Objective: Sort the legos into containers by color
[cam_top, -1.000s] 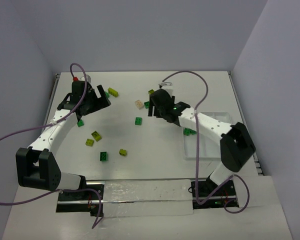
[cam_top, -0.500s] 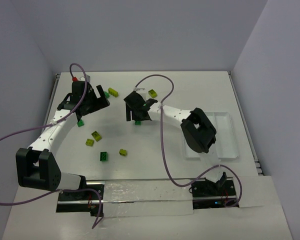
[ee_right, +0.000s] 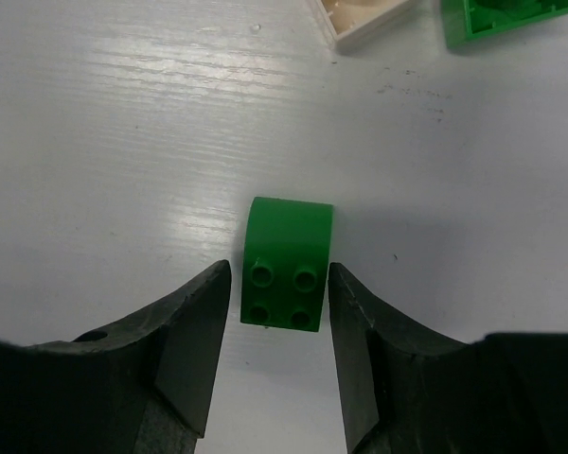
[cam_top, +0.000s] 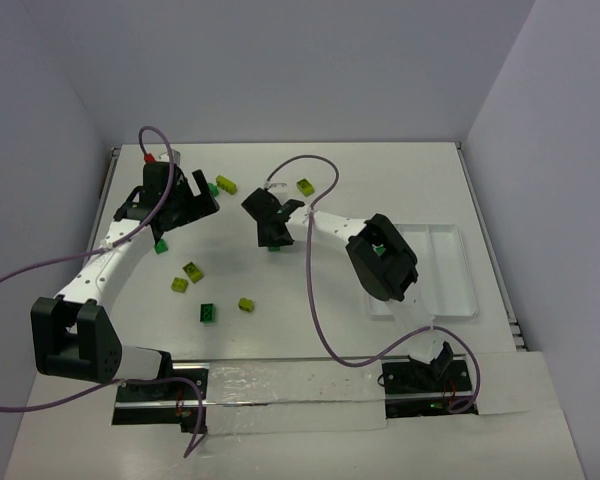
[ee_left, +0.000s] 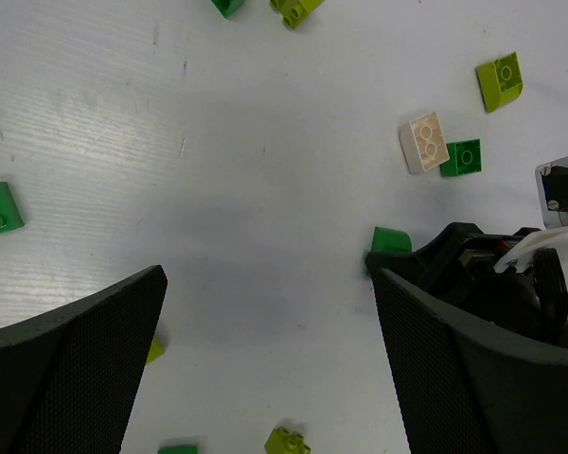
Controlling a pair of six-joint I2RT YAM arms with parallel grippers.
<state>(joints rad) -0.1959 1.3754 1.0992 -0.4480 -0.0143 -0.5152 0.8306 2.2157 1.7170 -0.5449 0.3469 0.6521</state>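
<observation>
Right jaws flank green lego (ee_right: 286,263) — left jaws wide.

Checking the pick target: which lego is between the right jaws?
The dark green curved four-stud brick, between the jaws of the right gripper; the peach brick and a second green brick lie beyond.

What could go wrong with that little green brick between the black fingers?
The dark green brick sits off-centre in the right end effector, nearer one finger, and one end is rounded, so it may twist or squirt out when squeezed. A peach brick and a second green brick lie just beyond it; a skidding brick could knock them.
</observation>
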